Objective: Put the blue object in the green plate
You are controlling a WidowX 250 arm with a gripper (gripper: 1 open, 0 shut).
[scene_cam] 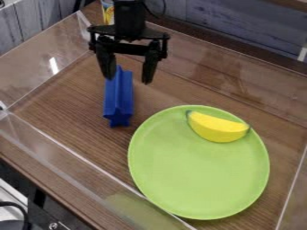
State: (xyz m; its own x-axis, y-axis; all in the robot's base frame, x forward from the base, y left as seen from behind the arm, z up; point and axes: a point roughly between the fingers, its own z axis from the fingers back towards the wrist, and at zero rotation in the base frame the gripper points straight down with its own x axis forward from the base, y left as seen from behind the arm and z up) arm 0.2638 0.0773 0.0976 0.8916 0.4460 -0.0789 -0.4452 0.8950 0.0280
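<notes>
From the one camera, which looks down at an angle from the front, I see the tool (128,70) hanging over the far end of the blue object (118,98). Its two dark fingers (107,65) stand wide apart and hold nothing; the upper end of the bar shows in the gap between them. I cannot tell how high the fingertips are above the bar, since this view gives little sense of depth.

The blue object lies flat on the wooden tabletop (60,99), with its long side running away from the camera, a little left of the green plate (198,160). Its near end is just beside the plate rim, and I cannot tell if they touch. On the plate, at the far right part, rests a yellow wedge (216,126), well apart from the bar.

The step in hand, as I judge it, is the descent for the grasp. To do it well, the fingers should go down on both long sides of the bar, so that they close across its narrow width. It seems better to move a bit toward the middle of the bar first, because a grip at the end may let it tilt when lifted. Later, the free left and near part of the plate is a good place to put it, away from the yellow wedge.
</notes>
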